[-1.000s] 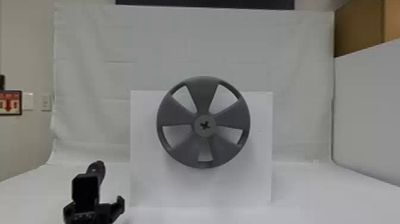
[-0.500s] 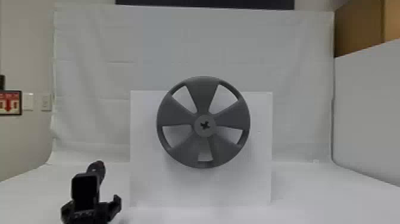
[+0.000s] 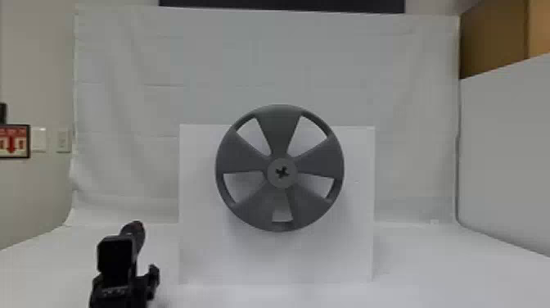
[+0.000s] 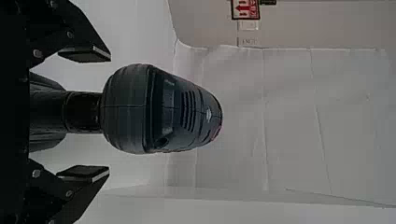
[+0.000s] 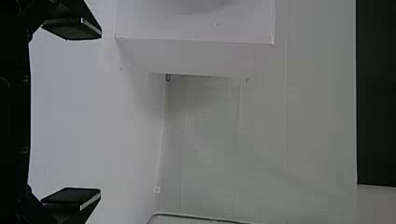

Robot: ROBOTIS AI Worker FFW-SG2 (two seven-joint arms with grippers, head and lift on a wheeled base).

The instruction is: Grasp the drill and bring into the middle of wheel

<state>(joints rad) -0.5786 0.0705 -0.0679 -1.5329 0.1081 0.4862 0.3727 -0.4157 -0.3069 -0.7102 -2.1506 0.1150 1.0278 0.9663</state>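
Left pincer (image 3: 125,280) gapes wide, empty, the drill (image 4: 161,109) upright, its handle (image 4: 83,112) (touching neither side) seen between the fingers (image 4: 85,54).

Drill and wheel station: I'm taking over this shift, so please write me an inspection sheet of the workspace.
Surface: white, no spill seen
Job's things: drill between the left gripper's fingers, not clamped; grey wheel in front of a white panel, dark cross-shaped opening at its middle
Clutter: nothing seen
Grippers: left open around the drill; right gripper open, nothing between its fingers
Cables: nothing seen
Surroundings: pale backdrop, red-and-white sign at left
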